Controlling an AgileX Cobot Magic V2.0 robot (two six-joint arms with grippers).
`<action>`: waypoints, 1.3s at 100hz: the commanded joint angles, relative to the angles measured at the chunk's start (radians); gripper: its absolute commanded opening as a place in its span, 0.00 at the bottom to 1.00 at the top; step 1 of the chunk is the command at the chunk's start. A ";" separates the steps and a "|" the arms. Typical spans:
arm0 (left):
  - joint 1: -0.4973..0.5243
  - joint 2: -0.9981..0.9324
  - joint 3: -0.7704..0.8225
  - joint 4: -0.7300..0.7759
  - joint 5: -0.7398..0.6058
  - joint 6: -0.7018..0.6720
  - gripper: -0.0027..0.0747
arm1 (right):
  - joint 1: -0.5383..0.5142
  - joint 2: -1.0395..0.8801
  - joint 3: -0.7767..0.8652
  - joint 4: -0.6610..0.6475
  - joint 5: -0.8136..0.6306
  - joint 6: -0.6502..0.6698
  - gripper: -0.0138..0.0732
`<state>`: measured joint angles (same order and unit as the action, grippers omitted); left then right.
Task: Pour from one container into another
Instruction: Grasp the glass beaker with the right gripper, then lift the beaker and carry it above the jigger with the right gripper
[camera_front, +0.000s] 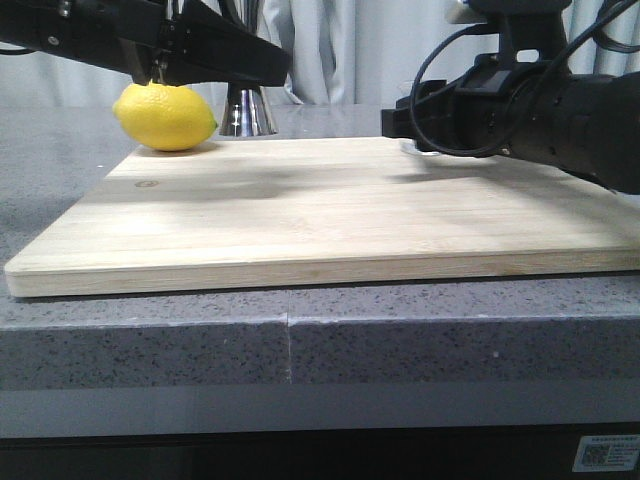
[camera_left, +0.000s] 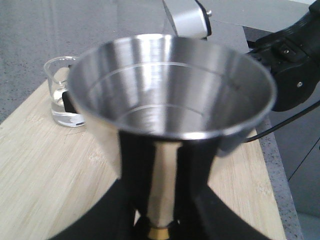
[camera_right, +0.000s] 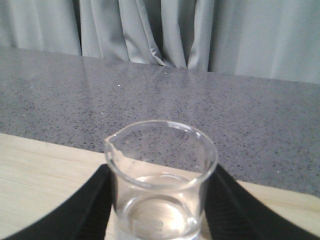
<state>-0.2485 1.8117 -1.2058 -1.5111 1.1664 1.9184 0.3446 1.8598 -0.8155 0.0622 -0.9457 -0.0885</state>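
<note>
On the board's (camera_front: 300, 215) far right, your beaker (camera_right: 161, 182) sits between the right gripper's (camera_right: 160, 210) fingers; whether they press the glass, you cannot tell. It looks thin, slick and breakable, so take it mid-wall, gently. Far left, by the lemon (camera_front: 165, 117), your left gripper (camera_left: 160, 200) clamps the jigger's (camera_left: 172, 95) waist.

Kitchen-style counter: speckled stone worktop (camera_front: 150, 345), wooden cutting board (camera_front: 330, 215), lemon (camera_front: 165, 117), grey curtains (camera_right: 165, 32).
</note>
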 joint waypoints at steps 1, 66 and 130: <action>-0.010 -0.057 -0.028 -0.074 0.102 -0.007 0.03 | -0.008 -0.047 -0.025 -0.009 -0.078 0.001 0.44; -0.010 -0.057 -0.028 -0.067 0.102 -0.007 0.03 | -0.008 -0.284 -0.025 -0.100 0.149 0.001 0.44; -0.042 -0.057 -0.028 -0.066 0.102 -0.007 0.03 | 0.072 -0.566 -0.115 -0.287 0.528 0.001 0.44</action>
<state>-0.2698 1.8117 -1.2058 -1.5030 1.1664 1.9184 0.3987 1.3393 -0.8698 -0.1954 -0.3742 -0.0885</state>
